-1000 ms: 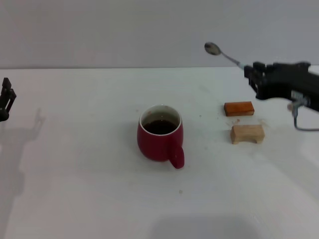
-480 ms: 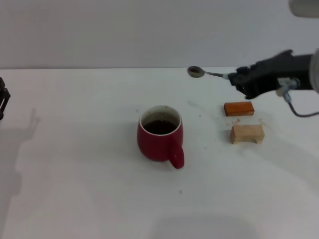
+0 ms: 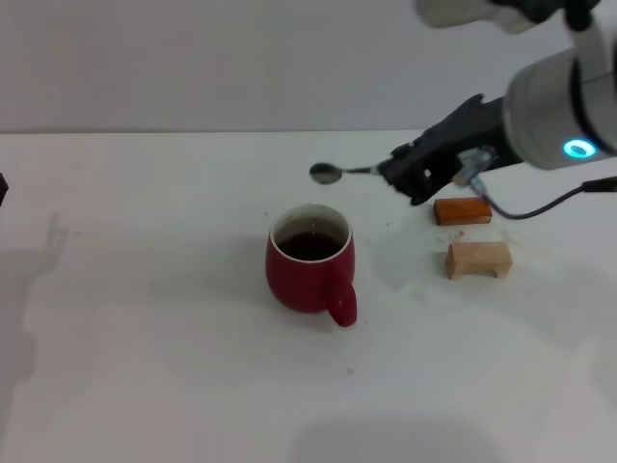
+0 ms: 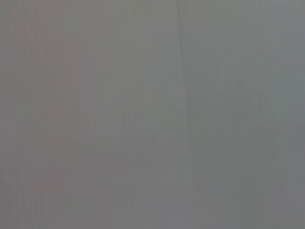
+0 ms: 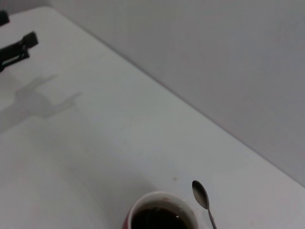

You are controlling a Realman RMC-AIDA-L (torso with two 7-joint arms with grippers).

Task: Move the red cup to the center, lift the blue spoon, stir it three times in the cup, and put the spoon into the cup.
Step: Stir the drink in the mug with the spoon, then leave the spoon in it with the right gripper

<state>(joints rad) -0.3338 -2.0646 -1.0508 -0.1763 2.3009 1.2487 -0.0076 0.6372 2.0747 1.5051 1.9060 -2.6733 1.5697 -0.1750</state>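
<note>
**A:** Where does everything sit, taking the red cup (image 3: pixel 309 257) as the mark?

**B:** The cup stands upright on the white table (image 3: pixel 145 289), about mid-table, with dark liquid inside and its handle turned toward the robot. The right gripper (image 3: pixel 403 176) hangs in the air beyond the cup and to its right, fingers clamped on the handle of the blue spoon (image 3: pixel 337 173). The spoon lies nearly level, its metal bowl just past the cup's far rim and above it. It is not over the opening yet.

**A:** And the blocks?

**B:** The orange-brown block (image 3: pixel 462 210) and the tan wooden block (image 3: pixel 478 258) rest well to the cup's right, clear of the path.

**A:** The left gripper?

**B:** Only a dark sliver shows far to the cup's left in the head view. The right wrist view catches it (image 5: pixel 16 47) well off; I cannot tell how its fingers stand.

**A:** How should the step go?

**B:** I'd bring the spoon's bowl over the middle of the opening, tip the handle up so the bowl points down, then lower gently. Stir in small circles, away from the wall, so the cup neither slides nor slops.
</note>
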